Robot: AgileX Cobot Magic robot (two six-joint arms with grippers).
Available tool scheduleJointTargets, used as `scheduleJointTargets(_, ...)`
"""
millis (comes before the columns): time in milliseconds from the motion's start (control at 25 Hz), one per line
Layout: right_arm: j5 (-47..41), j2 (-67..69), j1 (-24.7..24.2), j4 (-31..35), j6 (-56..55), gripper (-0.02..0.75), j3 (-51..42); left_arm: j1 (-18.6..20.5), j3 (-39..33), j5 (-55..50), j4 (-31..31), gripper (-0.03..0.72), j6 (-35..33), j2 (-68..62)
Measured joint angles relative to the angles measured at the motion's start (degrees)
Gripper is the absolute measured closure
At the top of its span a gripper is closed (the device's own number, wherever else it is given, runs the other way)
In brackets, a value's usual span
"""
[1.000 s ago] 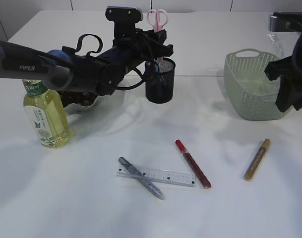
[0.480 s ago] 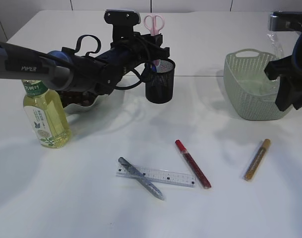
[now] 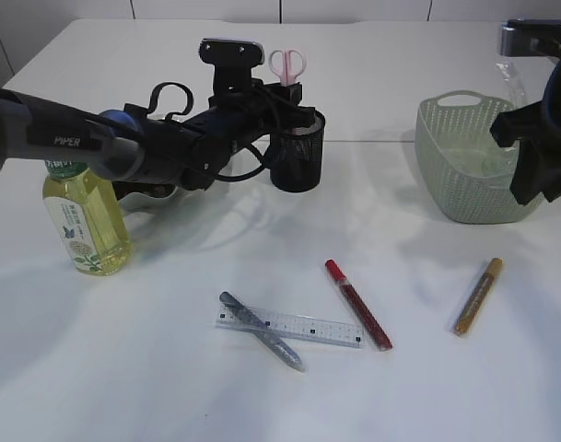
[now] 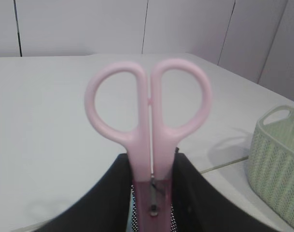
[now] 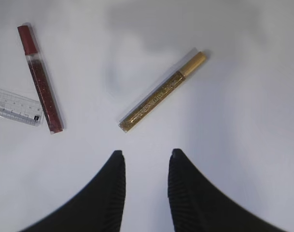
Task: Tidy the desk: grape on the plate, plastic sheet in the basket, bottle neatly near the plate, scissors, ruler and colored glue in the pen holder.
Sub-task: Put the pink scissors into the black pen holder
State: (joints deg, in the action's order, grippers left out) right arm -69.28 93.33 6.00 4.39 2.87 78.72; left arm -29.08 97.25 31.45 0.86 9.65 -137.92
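The scissors [image 4: 149,140] stand handles-up between the left fingers [image 4: 190,193], blades down in the pen holder [image 3: 298,152]. In front and left of those fingers stands the bottle [image 3: 85,216]. The basket [image 3: 460,170] sits far right of them. Beneath the right fingers [image 5: 113,193], a glue stick [image 5: 161,92] lies on the bench [image 3: 151,368], another glue stick [image 5: 39,79] and the ruler [image 5: 16,107] further left.

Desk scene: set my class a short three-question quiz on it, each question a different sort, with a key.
1. True or false: the left hand grips the pink scissors over the pen holder.
2. How many glue pens lie on the table?
3. The ruler lies under which pen: A silver, B gold, C red?

Key
1. True.
2. Three: silver, red, gold.
3. A.
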Motion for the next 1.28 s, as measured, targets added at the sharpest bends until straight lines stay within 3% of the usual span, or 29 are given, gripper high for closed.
scheduleJointTargets(360,0.46,0.0,0.0,0.0,0.0,0.5,0.0,0.0,5.7,-2.5,0.1,0.483,0.22,-2.47)
scheduleJointTargets(1280,0.68,0.0,0.0,0.0,0.12,0.5,0.0,0.0,5.93,-5.79,0.1,0.456,0.22,-2.61)
